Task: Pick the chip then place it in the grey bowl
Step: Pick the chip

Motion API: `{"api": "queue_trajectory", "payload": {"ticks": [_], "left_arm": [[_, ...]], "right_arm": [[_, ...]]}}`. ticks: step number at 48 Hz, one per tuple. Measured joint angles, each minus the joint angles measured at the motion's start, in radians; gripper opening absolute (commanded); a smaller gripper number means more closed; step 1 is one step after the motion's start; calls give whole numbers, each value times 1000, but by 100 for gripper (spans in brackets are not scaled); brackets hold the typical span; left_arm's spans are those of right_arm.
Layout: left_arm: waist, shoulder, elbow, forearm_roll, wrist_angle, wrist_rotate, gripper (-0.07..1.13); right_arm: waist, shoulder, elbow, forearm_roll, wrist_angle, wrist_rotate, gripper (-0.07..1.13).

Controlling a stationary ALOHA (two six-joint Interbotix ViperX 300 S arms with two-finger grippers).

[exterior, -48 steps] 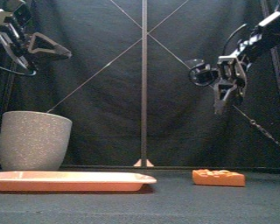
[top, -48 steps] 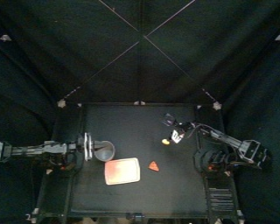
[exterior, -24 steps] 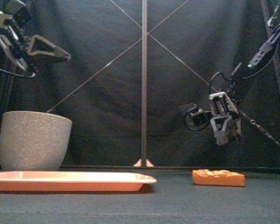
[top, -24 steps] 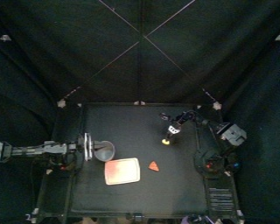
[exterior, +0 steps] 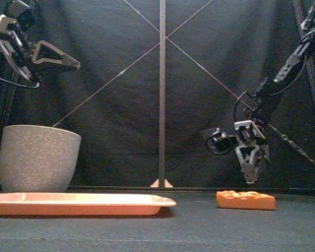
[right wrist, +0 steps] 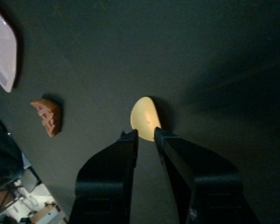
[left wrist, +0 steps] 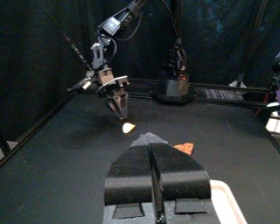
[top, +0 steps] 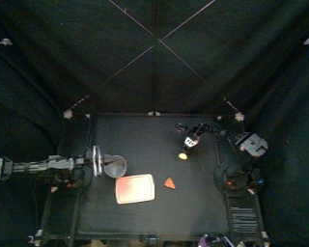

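The black tabletop (top: 144, 130) fills the lower half of the top view. Its middle and back are bare, so there is wide open room there.

The left arm rests along the left edge. Its gripper (left wrist: 152, 145) has its jaws pressed together and is raised beside the grey bowl (exterior: 39, 157).

The right arm comes in from the right. Its gripper (top: 188, 145) points down right of centre, well inside the right and back edges, with the jaws only a narrow gap apart and holding nothing.

The pink tray (top: 134, 189) lies lower left of centre, just in front of the bowl, and clear tabletop separates it from the front edge.

An orange ridged toy (top: 170, 181) lies just right of the tray, apart from it.

The pale yellow chip (right wrist: 143, 112) lies flat on the bare tabletop just ahead of the right jaw tips, behind the orange toy and well apart from the bowl. I cannot tell whether the tips touch it.
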Motion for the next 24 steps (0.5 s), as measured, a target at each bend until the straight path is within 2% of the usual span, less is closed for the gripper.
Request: {"api": "queue_trajectory", "payload": {"ticks": [11,24], "left_arm": [[9,0,0,0,0,0,0],[17,0,2,0,-2,-2,0]], "right_arm": [[8,15,-2,15,0,5,71],[20,15,-3,12,-49,15,93]]}}
